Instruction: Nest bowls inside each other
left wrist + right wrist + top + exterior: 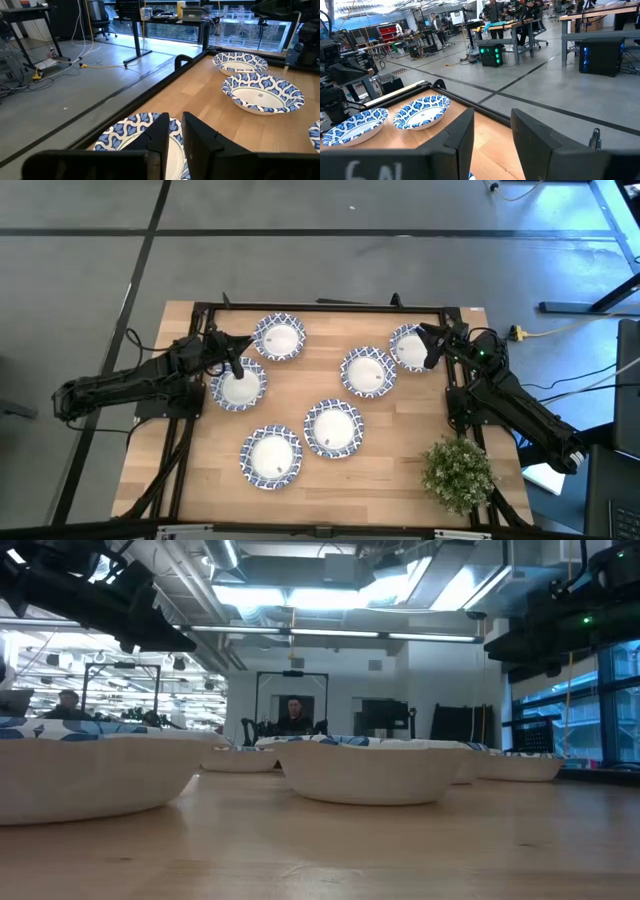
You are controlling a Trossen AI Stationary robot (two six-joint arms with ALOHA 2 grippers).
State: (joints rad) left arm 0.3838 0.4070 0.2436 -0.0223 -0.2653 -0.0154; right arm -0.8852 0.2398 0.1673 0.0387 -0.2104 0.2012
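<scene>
A pale wooden tabletop point(390, 480) carries six bowls point(333, 428), none nested, each apart from the others. Two lie toward the far left corner, two toward the far right corner, and two nearer the middle and front edge. A green potted plant point(458, 472) stands at the near right corner.

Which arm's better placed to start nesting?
Probably left. The left gripper hovers well above a bowl with another bowl close beside it. The right gripper is well above the far-right bowl.

Right end effector point(492, 131) parted; six bowls point(421, 111) on table point(490, 145).
</scene>
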